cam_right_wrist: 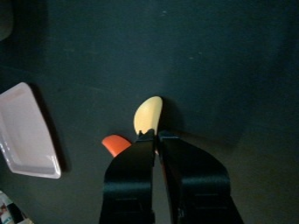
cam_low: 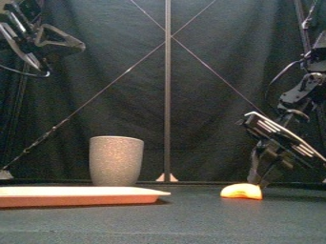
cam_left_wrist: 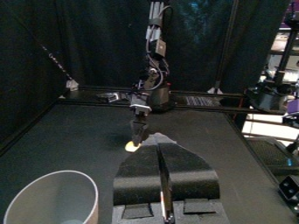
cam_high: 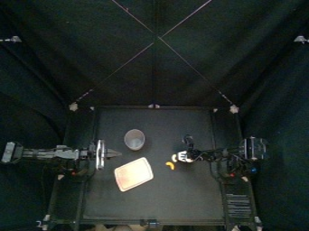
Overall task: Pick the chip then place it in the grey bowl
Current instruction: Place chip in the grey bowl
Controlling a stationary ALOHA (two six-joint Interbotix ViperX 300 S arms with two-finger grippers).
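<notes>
Black curtains (cam_high: 72,54) back the table (cam_high: 182,200). In the top view the cup (cam_high: 134,139) stands left of centre, with the tray (cam_high: 134,174) just below it. The chip (cam_right_wrist: 149,114) lies right of centre, well apart from the cup. The right gripper (cam_right_wrist: 149,136) has its jaws almost together, tips at the chip's near edge. It seems to pinch only that edge, with the chip resting on the table. The left gripper (cam_left_wrist: 163,150), jaws together, rests at the left, near the cup. A small orange-red thing (cam_right_wrist: 114,145) sits just beside the right jaws; what it is cannot be told.

So shallow a hold is the main risk: on the lift the chip could pivot or slip out. The path to the cup runs near the tray, so a dropped chip might land there. The cup is tall, so a low approach could knock it, and an off-centre release could bounce the chip off the rim.
</notes>
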